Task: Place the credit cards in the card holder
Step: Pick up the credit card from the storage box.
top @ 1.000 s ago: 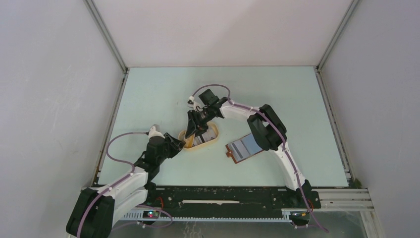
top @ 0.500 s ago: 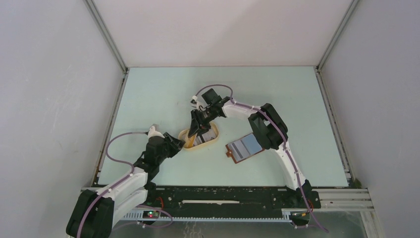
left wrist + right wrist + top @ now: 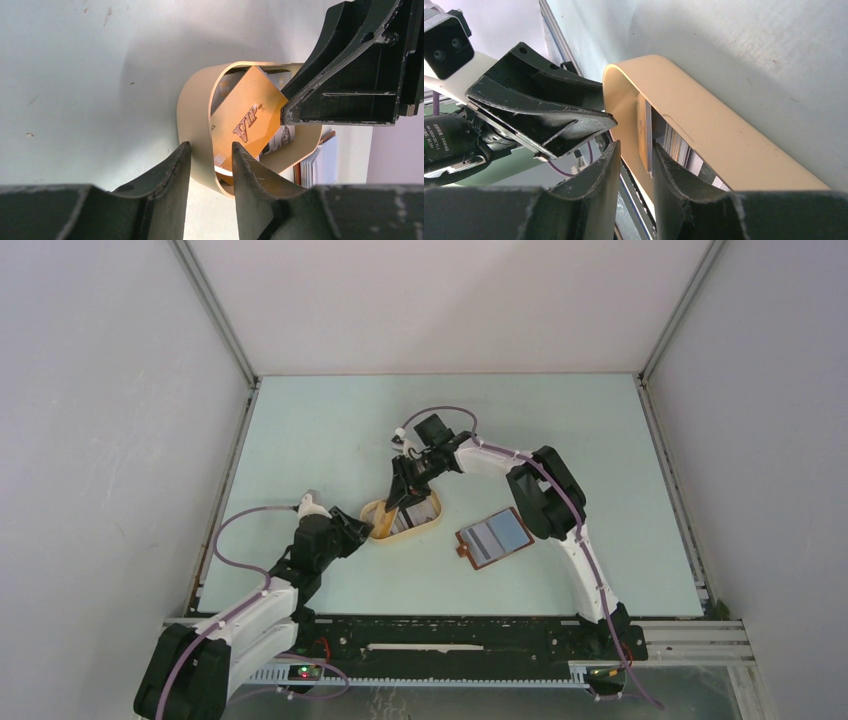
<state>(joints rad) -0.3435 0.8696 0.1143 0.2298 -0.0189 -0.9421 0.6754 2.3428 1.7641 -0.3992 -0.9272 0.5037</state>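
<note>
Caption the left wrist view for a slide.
Left gripper at the cream tray's rim, orange VIP card tilted inside.

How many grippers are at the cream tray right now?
2. The left gripper straddles the oval tray's end wall. The right gripper has its fingers either side of the orange VIP card standing in that tray. Neither is hidden.

Right gripper [image 3: 636, 156] low in frame, its dark fingers narrowly apart. A tan-orange card [image 3: 642, 125] stands on edge inside the cream tray [image 3: 714, 125], near its rounded end, its edge running down into the gap. A strip of tray wall shows between card and one finger. More credit cards [image 3: 674, 142] upright behind it. Left gripper [image 3: 606, 122] against the tray's end. Pale table [image 3: 749, 40] beyond.
</note>
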